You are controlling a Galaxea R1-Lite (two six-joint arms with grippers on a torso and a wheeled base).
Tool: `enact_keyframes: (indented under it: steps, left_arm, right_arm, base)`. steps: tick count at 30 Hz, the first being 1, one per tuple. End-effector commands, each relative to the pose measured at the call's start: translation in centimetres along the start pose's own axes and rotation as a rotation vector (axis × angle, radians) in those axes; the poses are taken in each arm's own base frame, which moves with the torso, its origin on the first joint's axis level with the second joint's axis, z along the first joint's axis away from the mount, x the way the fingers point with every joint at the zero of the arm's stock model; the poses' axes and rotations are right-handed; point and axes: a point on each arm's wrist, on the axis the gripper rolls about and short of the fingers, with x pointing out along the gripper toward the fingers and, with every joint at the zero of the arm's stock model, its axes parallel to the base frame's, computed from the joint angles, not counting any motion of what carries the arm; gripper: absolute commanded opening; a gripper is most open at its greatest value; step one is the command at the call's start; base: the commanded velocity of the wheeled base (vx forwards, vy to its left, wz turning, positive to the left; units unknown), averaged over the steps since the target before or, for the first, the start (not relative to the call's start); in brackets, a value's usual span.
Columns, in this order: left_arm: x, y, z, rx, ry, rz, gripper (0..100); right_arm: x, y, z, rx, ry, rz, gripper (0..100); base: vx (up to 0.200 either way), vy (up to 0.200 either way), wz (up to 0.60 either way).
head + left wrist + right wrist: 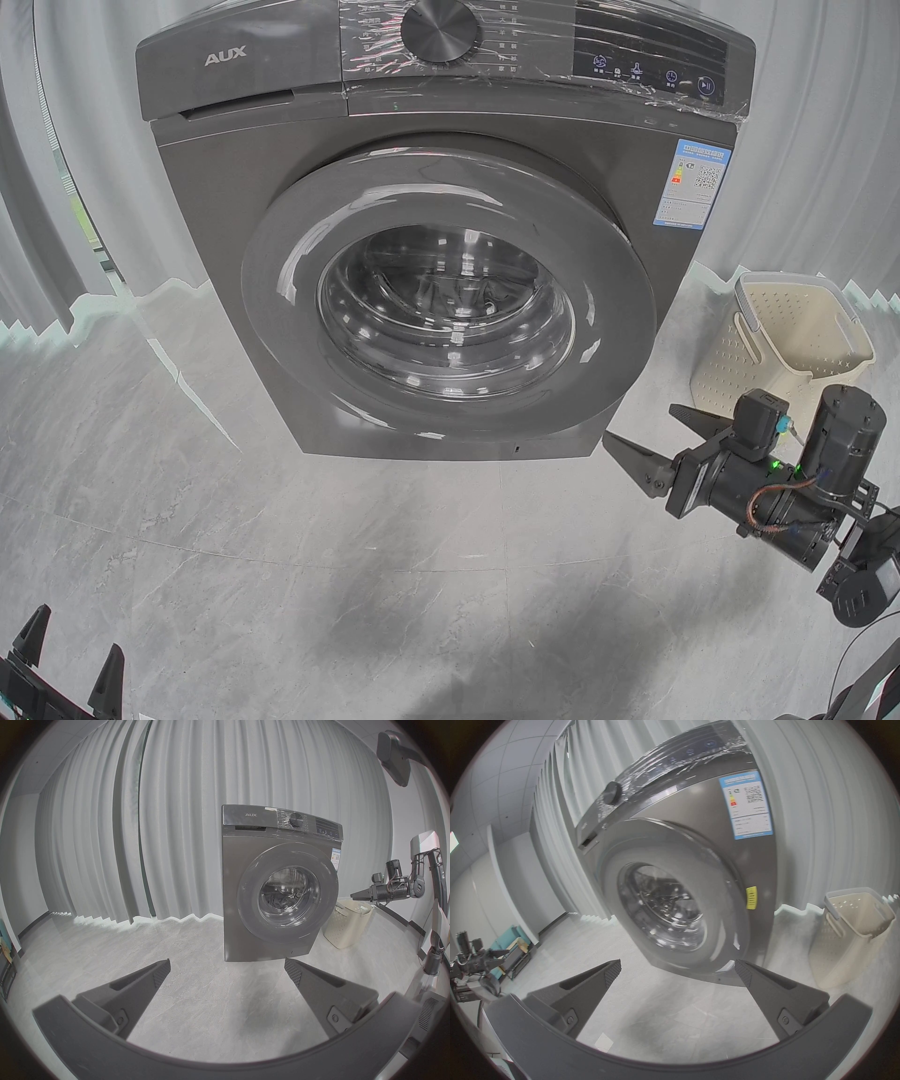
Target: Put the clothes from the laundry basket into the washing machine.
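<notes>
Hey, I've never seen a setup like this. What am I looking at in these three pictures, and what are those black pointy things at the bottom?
This is a two-armed robot facing a grey washing machine, which stands on a pale floor with its door shut. One picture looks down from a camera on the robot's head. The other two come from cameras on its wrists, so the black prongs there are each arm's own gripper fingers. In the head view the left gripper sits low in the corner. The right gripper hangs in the air near the cream laundry basket, which stands on the floor beside the machine. Both grippers are open and hold nothing.
</notes>
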Motion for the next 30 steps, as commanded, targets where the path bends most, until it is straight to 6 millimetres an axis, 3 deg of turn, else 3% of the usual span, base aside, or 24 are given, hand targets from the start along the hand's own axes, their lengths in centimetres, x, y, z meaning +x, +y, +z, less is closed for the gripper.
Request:
enact_keyframes:
  steps: [1,9,21,30]
  left_arm:
    - [0.0,0.0,-0.4,-0.002,-0.002,0.0,100]
    - [0.0,0.0,-0.4,-0.002,-0.002,0.0,100]
    - [0.0,0.0,-0.4,0.0,-0.002,0.0,100]
    - [0.0,0.0,-0.4,0.0,-0.002,0.0,100]
  right_arm:
    - [-0.2,1.7,-0.1,-0.001,-0.003,0.075,100]
    - [0.8,1.9,0.2,0.001,-0.047,0.08,100]
    - [1.9,2.2,2.0,0.008,-0.138,0.08,100]
    - [2.1,2.0,2.3,0.008,-0.146,0.072,100]
  base:
    - [0.2,0.0,0.0]
    - [0.2,0.0,0.0]
    - [0.0,0.0,0.0]
    - [0.2,0.0,0.0]
